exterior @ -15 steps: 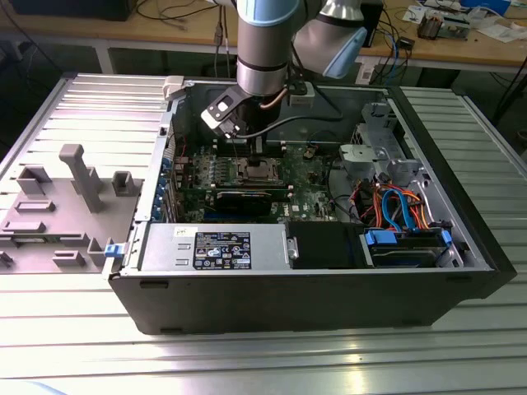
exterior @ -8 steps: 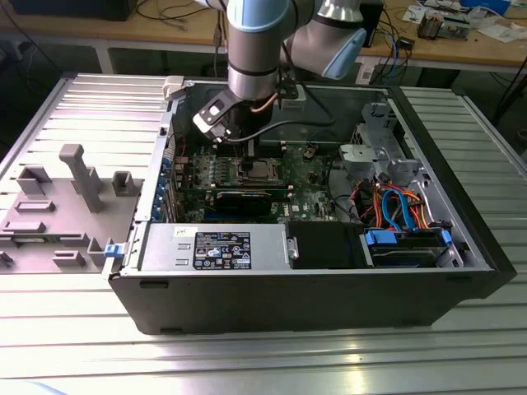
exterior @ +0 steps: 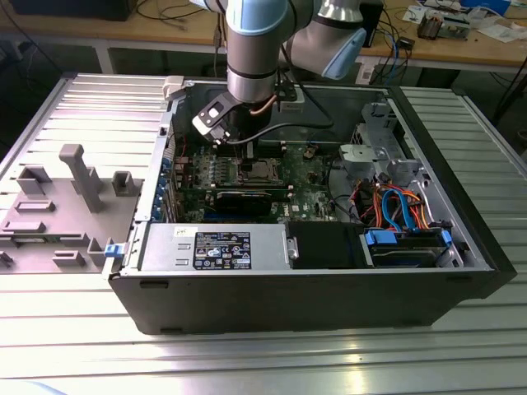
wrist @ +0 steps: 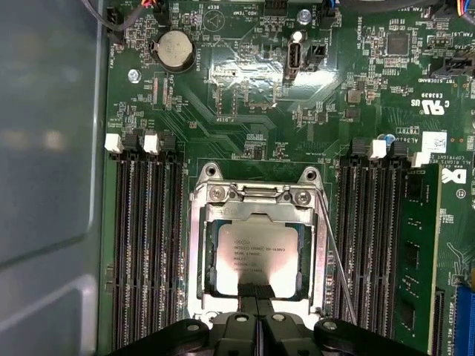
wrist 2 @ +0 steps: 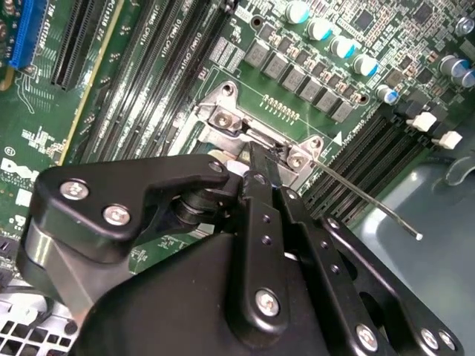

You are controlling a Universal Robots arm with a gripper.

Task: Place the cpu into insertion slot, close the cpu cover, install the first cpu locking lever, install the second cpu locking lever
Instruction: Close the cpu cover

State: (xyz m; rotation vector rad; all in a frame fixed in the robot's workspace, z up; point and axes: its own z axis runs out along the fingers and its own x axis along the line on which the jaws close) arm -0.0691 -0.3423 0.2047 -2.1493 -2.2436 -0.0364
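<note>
Black memory slots (wrist: 145, 245) flank cpu cover (wrist: 199, 252).

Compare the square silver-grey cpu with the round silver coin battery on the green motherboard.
The cpu is square; the coin battery is round. The cpu looks larger than the battery. The cpu sits in the window of the silver cpu cover; the battery has no such frame. The gripper is at the cpu's edge, far from the battery. Both are silver-topped and lie flat on the motherboard.

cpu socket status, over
Black gripper shut, tips above silver-grey square cpu. Cpu seated, silver metal frame cover down. Thin wire lever sticking out, unlatched.
</note>
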